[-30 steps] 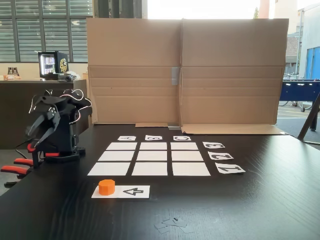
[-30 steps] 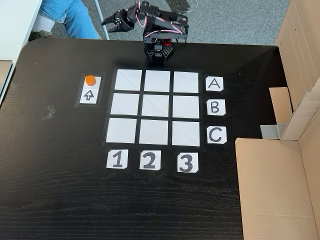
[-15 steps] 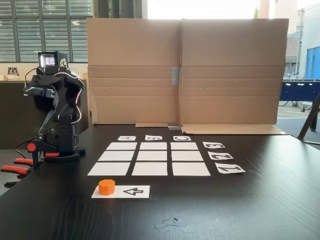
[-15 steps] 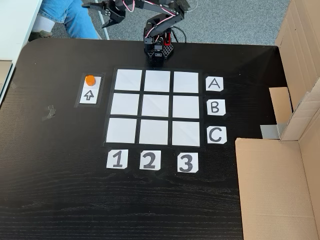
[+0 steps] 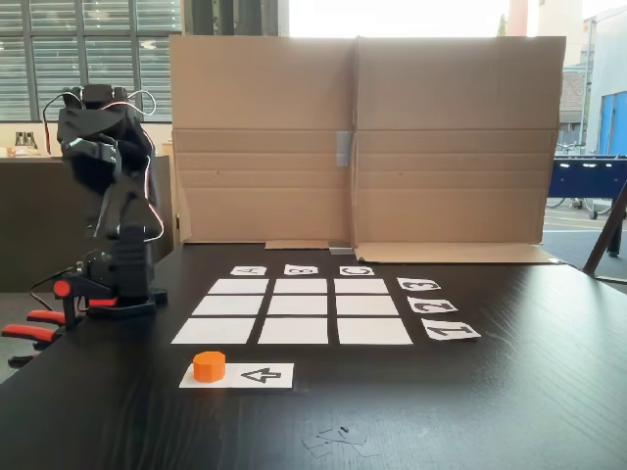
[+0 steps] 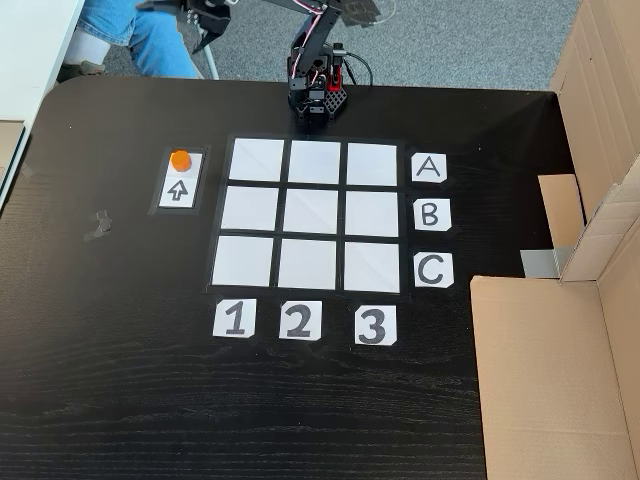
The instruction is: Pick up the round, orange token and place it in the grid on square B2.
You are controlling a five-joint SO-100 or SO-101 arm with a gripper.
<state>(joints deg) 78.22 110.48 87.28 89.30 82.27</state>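
Note:
The orange token [image 5: 209, 366] [image 6: 180, 159] stands on the end of a white strip with a black arrow [image 6: 178, 190], beside the grid's column 1. The grid [image 5: 294, 311] [image 6: 312, 214] is nine white rectangles, and square B2 [image 5: 300, 305] [image 6: 313, 212] at its centre is bare. My black arm [image 5: 103, 166] rears up from its base [image 6: 318, 100] at the table's edge. The gripper [image 6: 200, 22] hangs high beyond that edge, well away from the token. Its fingers are dark and partly cut off by the top of a fixed view.
A folded cardboard wall [image 5: 362, 137] [image 6: 560, 380] lines the side past the A/B/C labels [image 6: 428, 215]. Number labels [image 6: 298, 321] edge the grid. A person's jeans-clad leg [image 6: 130, 35] is near the gripper. Red-handled clamps [image 5: 34, 328] hold the base. Small scraps [image 5: 338, 438] lie on the table.
The arm has unfolded from a low crouch and risen, and the gripper has swung higher and further out past the table's edge. The token has stayed on the arrow strip.

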